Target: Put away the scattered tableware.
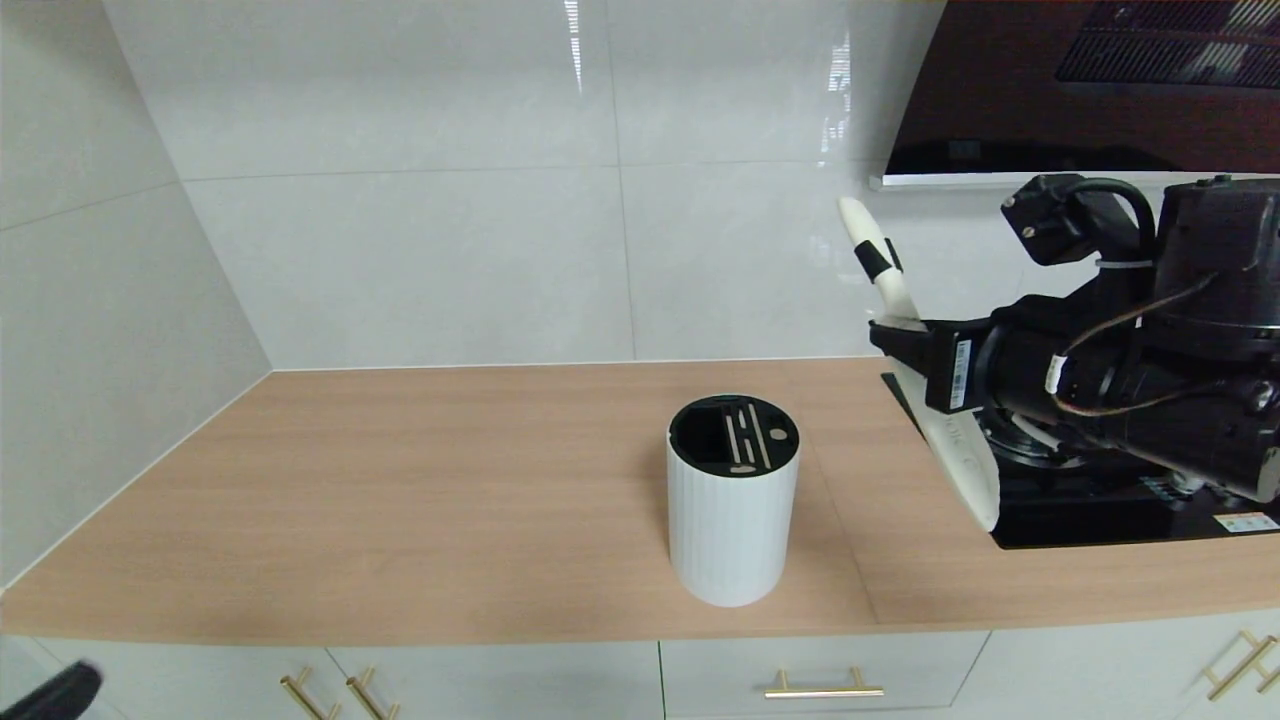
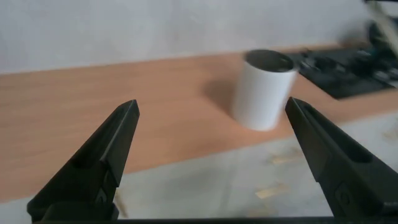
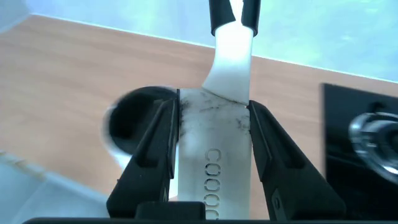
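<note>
Item count, head view: you have 1 white utensil (image 1: pixel 955 450) and 1 white cylindrical holder (image 1: pixel 732 510) on record.

1. The holder stands upright on the wooden countertop (image 1: pixel 450 480), just right of centre of the frame. Its top is a black insert with slots.

2. The utensil is at the right of the frame, well apart from the holder. It is tilted, with the handle up toward the tiled wall and the broad end down over the left edge of the black cooktop (image 1: pixel 1090 510). Its handle carries 1 black band. Whether the lower tip touches the cooktop cannot be told.

3. Your right gripper (image 1: pixel 900 335) is clamped on the utensil at its middle. The right wrist view confirms 2 fingers pressed against both sides of the utensil (image 3: pixel 227 124), with the holder (image 3: pixel 134 124) and the cooktop (image 3: pixel 360 143) beyond.

4. Your left gripper (image 2: pixel 211 106) holds nothing, and its 2 fingers stand wide apart. It sits off the front edge of the countertop, with the holder (image 2: pixel 261 93) ahead of it.

5. 1 dark range hood (image 1: pixel 1080 90) occupies the upper right.
</note>
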### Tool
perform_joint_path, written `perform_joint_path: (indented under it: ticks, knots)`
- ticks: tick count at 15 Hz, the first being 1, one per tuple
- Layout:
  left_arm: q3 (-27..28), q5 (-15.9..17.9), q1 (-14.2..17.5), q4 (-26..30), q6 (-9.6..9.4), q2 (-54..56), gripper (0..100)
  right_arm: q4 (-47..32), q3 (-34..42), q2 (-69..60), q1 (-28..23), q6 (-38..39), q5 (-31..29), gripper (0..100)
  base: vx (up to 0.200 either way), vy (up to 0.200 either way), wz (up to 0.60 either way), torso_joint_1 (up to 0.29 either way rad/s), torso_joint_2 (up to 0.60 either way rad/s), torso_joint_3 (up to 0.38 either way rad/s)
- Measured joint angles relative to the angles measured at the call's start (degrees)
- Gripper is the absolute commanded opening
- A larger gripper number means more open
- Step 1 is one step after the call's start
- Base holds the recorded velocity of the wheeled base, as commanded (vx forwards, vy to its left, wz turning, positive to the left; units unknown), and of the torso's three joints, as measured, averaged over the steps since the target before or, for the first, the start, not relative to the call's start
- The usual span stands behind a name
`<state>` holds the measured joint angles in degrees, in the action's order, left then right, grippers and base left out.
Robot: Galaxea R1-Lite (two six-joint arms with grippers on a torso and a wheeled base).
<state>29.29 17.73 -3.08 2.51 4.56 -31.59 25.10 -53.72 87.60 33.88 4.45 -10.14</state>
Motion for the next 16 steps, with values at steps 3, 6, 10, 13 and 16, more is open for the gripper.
perform_joint_path:
  ticks: [3, 6, 10, 13, 16]
  knots:
    - [6.42, 3.07, -6.67, -12.08, 6.06, -21.77, 100, 0.13, 0.15, 0.43, 7.11, 3.71, -2.15, 0, 0.000, 0.000, 0.00, 0.000, 0.00, 0.000]
    - [9.26, 4.69, -15.52, -38.85, 17.60, -42.83, 100, 0.32, 0.20, 2.22, 12.73, 5.71, -5.97, 0, 0.000, 0.000, 0.00, 0.000, 0.00, 0.000]
    - [16.13, 11.04, -23.54, -51.83, 30.90, -60.61, 100, 0.60, 0.17, 5.06, 15.92, 8.16, -6.22, 0, 0.000, 0.000, 0.00, 0.000, 0.00, 0.000]
    - [19.79, 10.92, -25.09, -51.70, 32.33, -66.65, 100, 0.76, 0.01, 6.33, 17.27, 8.61, -6.39, 0, 0.000, 0.000, 0.00, 0.000, 0.00, 0.000]
    - [21.00, 8.33, -26.40, -52.81, 32.90, -70.60, 100, 0.76, 0.15, 6.83, 19.01, 8.61, -8.96, 0, 0.000, 0.000, 0.00, 0.000, 0.00, 0.000]
